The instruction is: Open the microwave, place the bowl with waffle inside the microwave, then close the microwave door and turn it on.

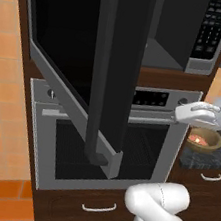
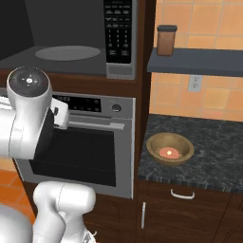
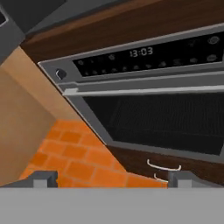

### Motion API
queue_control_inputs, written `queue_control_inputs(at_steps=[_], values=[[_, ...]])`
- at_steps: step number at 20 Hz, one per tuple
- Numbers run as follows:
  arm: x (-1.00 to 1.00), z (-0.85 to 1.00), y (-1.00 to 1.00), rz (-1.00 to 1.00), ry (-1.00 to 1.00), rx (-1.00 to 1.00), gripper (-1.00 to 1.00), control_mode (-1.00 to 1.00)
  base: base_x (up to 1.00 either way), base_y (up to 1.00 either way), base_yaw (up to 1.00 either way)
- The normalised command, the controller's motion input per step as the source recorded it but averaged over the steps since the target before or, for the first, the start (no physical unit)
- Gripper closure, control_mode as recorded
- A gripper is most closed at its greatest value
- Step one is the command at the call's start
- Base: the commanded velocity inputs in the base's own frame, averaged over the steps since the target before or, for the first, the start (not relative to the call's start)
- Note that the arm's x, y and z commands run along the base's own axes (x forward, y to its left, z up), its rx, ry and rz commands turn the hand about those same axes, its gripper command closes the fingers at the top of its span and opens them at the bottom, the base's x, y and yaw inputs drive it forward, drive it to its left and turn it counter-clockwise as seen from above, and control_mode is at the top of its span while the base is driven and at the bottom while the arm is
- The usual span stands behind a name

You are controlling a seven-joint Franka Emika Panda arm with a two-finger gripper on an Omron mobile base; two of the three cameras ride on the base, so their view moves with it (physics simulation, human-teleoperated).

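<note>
The microwave [image 1: 173, 46] stands open. Its black glass door [image 1: 68, 35] with the dark vertical handle [image 1: 101, 70] swings out toward me on the left. The grey cavity and turntable [image 2: 66, 52] are bare, beside the keypad [image 2: 118, 33]. The tan-rimmed bowl [image 2: 169, 149] with reddish contents sits on the dark counter [image 2: 213, 142] to the right, also seen as the bowl [image 1: 204, 140]. My gripper [image 1: 180, 112] hangs open and empty in front of the oven's control panel, left of the bowl and below the microwave. In the hand view my gripper [image 3: 111, 177] faces the oven front.
The grey oven [image 2: 90, 142] with its horizontal bar handle [image 3: 144, 90] sits under the microwave. Wooden drawers [image 1: 97, 209] lie below it. A brown jar [image 2: 166, 40] stands on the shelf above the counter. The open door overhangs the oven's left side.
</note>
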Motion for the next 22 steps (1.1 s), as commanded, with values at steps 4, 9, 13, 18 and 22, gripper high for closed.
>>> queue_control_inputs(at_steps=[4, 9, 13, 18, 22], values=[[0.38, -0.65, -1.0, -0.44, 0.11, -0.15, -1.0, -1.0, 0.0, 0.0, 0.0], [0.5, -0.82, -1.0, -0.38, 0.09, -0.03, -1.0, -1.0, 0.0, 0.0, 0.0], [0.52, -0.57, -1.0, -0.32, 0.17, 0.01, -1.0, -1.0, 0.0, 0.0, 0.0], [0.58, -0.37, -1.0, -0.14, 0.25, 0.25, -1.0, -1.0, 0.0, 0.0, 0.0], [0.75, -0.35, -1.0, -0.06, 0.21, 0.31, -1.0, -1.0, 0.0, 0.0, 0.0]])
